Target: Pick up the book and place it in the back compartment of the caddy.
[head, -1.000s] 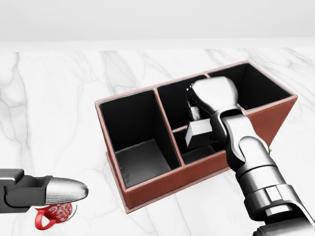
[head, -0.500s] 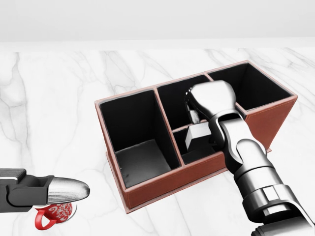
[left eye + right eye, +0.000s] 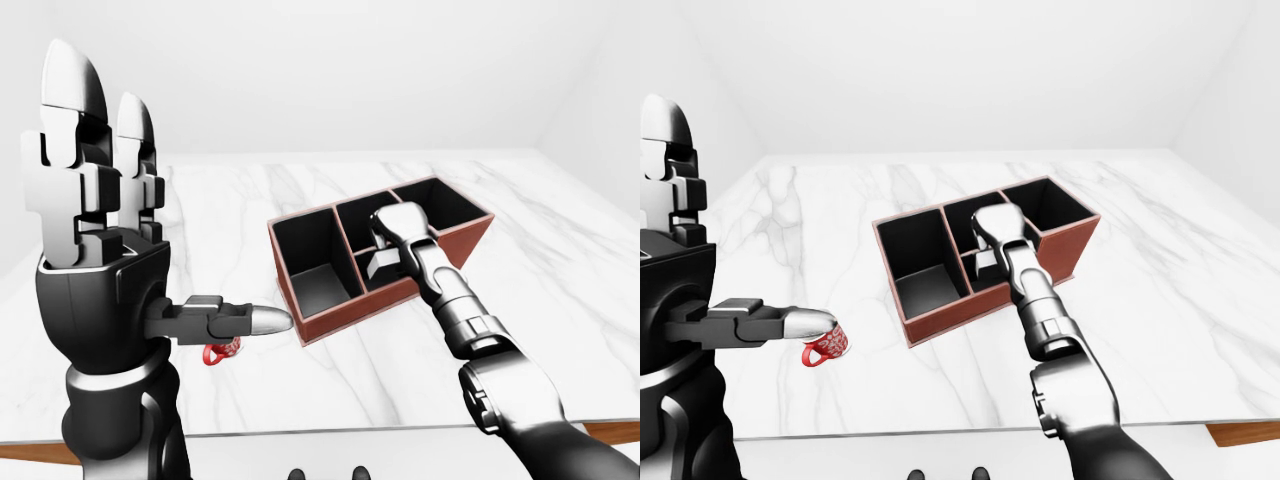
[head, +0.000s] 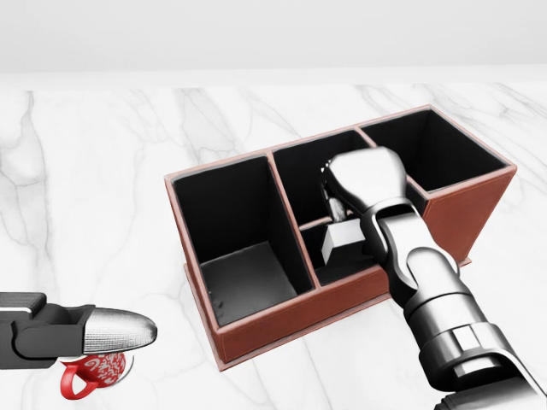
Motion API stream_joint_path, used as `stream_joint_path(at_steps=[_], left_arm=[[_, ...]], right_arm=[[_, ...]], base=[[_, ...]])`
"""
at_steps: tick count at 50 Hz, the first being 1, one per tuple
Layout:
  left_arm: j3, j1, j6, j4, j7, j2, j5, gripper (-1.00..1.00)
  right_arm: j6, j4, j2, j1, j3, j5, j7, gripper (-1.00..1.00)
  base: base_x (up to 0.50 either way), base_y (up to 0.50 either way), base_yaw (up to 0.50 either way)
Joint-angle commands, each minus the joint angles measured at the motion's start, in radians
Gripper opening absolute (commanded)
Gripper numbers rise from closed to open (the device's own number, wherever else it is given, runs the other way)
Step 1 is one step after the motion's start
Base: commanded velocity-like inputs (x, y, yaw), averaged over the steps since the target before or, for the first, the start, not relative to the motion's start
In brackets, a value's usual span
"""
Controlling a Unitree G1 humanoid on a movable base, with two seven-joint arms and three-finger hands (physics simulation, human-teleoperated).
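One right hand over caddy dividers.

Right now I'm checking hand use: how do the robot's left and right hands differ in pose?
The left hand is raised upright beside the caddy, fingers extended and open, holding nothing. The right hand reaches down over the caddy's middle compartments, its fingers hidden beneath it. The left stands clear of the caddy; the right is over it. Both share silver-and-black finish.
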Motion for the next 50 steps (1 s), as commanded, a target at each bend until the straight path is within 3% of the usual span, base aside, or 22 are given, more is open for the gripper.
stream_joint_path(at_steps=[1,9,10,11,12,13,14,21,31,37,47,50], left_arm=[[-0.001,-0.003,0.000,-0.001,0.000,0.000,0.000,1.00],[-0.001,-0.002,0.000,-0.003,0.000,0.000,0.001,1.00],[-0.001,-0.002,0.000,-0.004,0.000,0.001,0.001,1.00],[0.000,-0.002,0.000,-0.004,-0.001,0.001,0.000,1.00],[0.001,-0.001,0.000,-0.003,-0.001,0.000,0.000,1.00],[0.001,-0.001,0.000,-0.003,-0.002,0.000,-0.001,1.00],[-0.001,0.000,0.000,0.000,0.000,-0.001,0.000,1.00],[-0.005,0.003,0.000,0.006,0.000,-0.002,0.002,1.00],[-0.005,0.001,0.000,0.007,0.000,-0.002,0.001,1.00],[-0.005,-0.001,0.000,0.002,0.001,-0.002,0.001,1.00],[-0.006,-0.007,0.000,-0.008,0.000,0.000,0.003,1.00],[-0.007,-0.007,0.000,-0.009,0.000,0.000,0.003,1.00]], right_arm=[[0.000,-0.008,-0.001,-0.005,-0.006,-0.010,-0.032,-1.00],[0.000,-0.007,-0.001,-0.005,-0.006,-0.012,-0.037,-1.00],[0.000,-0.008,-0.002,-0.005,-0.005,-0.012,-0.043,-0.80],[0.000,-0.035,0.001,0.009,-0.014,0.008,-0.003,-0.15],[0.000,-0.058,-0.001,0.020,-0.015,0.013,0.011,0.28],[0.000,-0.073,-0.002,0.028,-0.016,0.019,0.019,0.90],[0.000,-0.066,-0.003,0.026,-0.014,0.016,0.005,1.00],[0.000,-0.135,0.000,0.041,-0.026,0.047,0.066,1.00],[0.000,-0.139,-0.006,0.044,-0.029,0.055,0.068,1.00],[0.000,-0.239,-0.003,0.073,-0.049,0.114,0.148,1.00],[0.000,-0.601,0.023,0.164,-0.109,0.390,0.437,1.00],[0.000,-0.635,0.020,0.166,-0.111,0.423,0.455,1.00]], base=[[0.00,0.00,0.00],[0.00,0.00,0.00],[0.00,0.00,0.00],[0.00,0.00,0.00],[0.00,0.00,0.00],[0.00,0.00,0.00],[0.00,0.00,0.00],[0.00,0.00,0.00],[0.00,0.00,0.00],[0.00,0.00,0.00],[0.00,0.00,0.00],[0.00,0.00,0.00]])
